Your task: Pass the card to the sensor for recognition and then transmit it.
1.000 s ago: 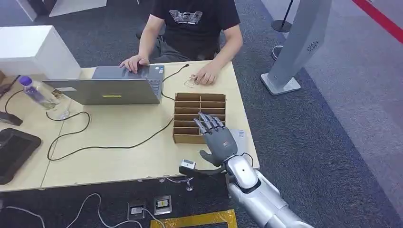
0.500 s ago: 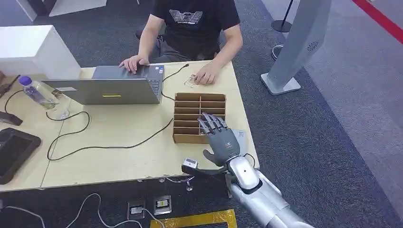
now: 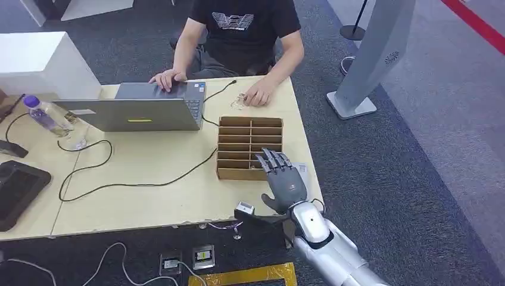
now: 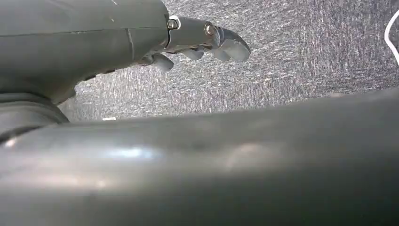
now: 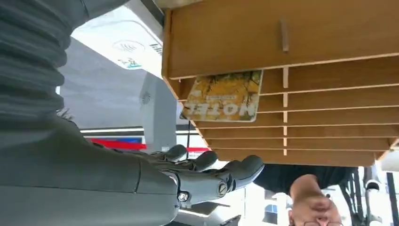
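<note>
Half the card [image 5: 225, 96], perhaps, behind slats [image 5: 282, 70].

Head view: right hand [image 3: 284, 182] covers the near right corner of the slotted wooden box [image 3: 241, 138] and most of the white sensor pad [image 3: 302, 169] beside it. Card [image 5: 222, 95] sits partly inside a box slot, inner edge hidden, print only half legible. Left wrist view: a blurred dark body part blocks the lower frame; left hand [image 4: 141, 33] cut by the frame edge, fingertips [image 4: 226, 44] soft-focus. Person [image 3: 244, 33] cropped at the top. Black device [image 3: 18, 187] cut by the bench's left edge.
</note>
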You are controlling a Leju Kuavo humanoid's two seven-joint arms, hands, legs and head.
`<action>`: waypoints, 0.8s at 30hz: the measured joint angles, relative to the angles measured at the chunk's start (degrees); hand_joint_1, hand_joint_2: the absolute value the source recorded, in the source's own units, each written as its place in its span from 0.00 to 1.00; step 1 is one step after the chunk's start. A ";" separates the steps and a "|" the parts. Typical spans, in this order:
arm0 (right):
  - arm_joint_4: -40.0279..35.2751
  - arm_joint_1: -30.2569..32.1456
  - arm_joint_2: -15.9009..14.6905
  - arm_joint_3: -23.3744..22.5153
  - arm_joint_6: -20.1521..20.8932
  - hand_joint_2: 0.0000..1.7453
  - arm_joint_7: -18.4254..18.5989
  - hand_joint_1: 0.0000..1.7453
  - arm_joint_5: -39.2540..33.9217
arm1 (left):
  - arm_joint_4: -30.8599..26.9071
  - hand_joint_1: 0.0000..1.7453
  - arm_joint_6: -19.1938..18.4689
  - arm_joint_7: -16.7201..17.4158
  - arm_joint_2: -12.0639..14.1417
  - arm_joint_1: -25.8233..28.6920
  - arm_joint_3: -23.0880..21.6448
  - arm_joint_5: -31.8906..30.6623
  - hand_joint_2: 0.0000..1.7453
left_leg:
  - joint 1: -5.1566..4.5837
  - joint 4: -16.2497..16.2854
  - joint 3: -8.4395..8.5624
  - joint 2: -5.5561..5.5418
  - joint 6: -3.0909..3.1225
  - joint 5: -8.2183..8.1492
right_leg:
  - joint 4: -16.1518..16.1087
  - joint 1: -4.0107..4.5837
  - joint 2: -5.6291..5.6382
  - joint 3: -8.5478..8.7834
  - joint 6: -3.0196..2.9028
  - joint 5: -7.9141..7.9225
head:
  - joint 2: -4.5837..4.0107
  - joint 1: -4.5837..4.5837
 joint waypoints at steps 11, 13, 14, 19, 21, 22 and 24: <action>1.20 -0.28 -0.37 0.02 -2.36 1.00 -0.68 0.00 -1.27 | 0.00 0.00 0.09 0.00 0.31 -0.06 0.02 -0.11 0.00 | 0.00 0.00 0.00 0.00 0.00 0.00 | 0.00 0.00 0.00 0.01 0.00 0.00 | 0.00 0.00; 1.46 -0.47 -0.35 0.02 -2.67 1.00 -1.27 0.00 -1.71 | 0.00 0.00 0.07 0.00 0.31 -0.11 0.00 -0.28 0.00 | 0.00 0.00 -0.01 0.00 0.00 0.00 | 0.00 0.00 0.00 0.01 0.00 0.00 | 0.00 0.00; 1.60 -0.55 -0.35 0.02 -2.78 1.00 -1.68 0.00 -2.06 | 0.00 0.00 0.02 0.00 0.31 -0.13 0.00 -0.35 0.00 | 0.00 0.00 -0.01 0.00 0.00 0.00 | 0.00 0.00 -0.01 0.02 0.00 0.00 | 0.00 0.02; 2.16 -0.66 -0.02 0.15 -2.84 1.00 -3.89 0.00 -2.82 | -0.02 0.00 -0.37 0.00 0.31 -0.27 0.00 -0.87 0.00 | 0.00 0.00 -0.01 0.00 0.00 0.00 | 0.00 0.00 -0.01 0.02 0.00 0.00 | 0.00 0.00; 2.47 -0.69 0.28 0.17 -2.84 1.00 -4.15 0.00 -2.80 | -0.02 0.00 -0.37 0.00 0.31 -0.31 0.00 -0.98 0.00 | 0.00 0.00 -0.01 0.00 0.00 0.00 | 0.00 0.00 -0.01 0.01 0.00 0.00 | 0.00 0.00; 2.62 -0.68 0.42 0.20 -2.84 1.00 -4.33 0.00 -2.82 | -0.02 0.00 -0.37 -0.02 0.31 -0.34 0.00 -1.09 0.00 | 0.00 0.00 -0.01 0.00 0.00 0.00 | 0.01 0.00 -0.01 0.02 0.00 0.00 | 0.00 0.00; 2.95 -0.68 0.70 0.20 -2.84 1.00 -4.63 0.00 -2.82 | -0.04 0.00 -0.37 -0.09 0.31 -0.37 0.00 -1.14 0.00 | 0.00 0.00 -0.01 0.00 0.00 0.00 | 0.01 0.00 -0.01 0.01 0.00 0.00 | 0.00 0.00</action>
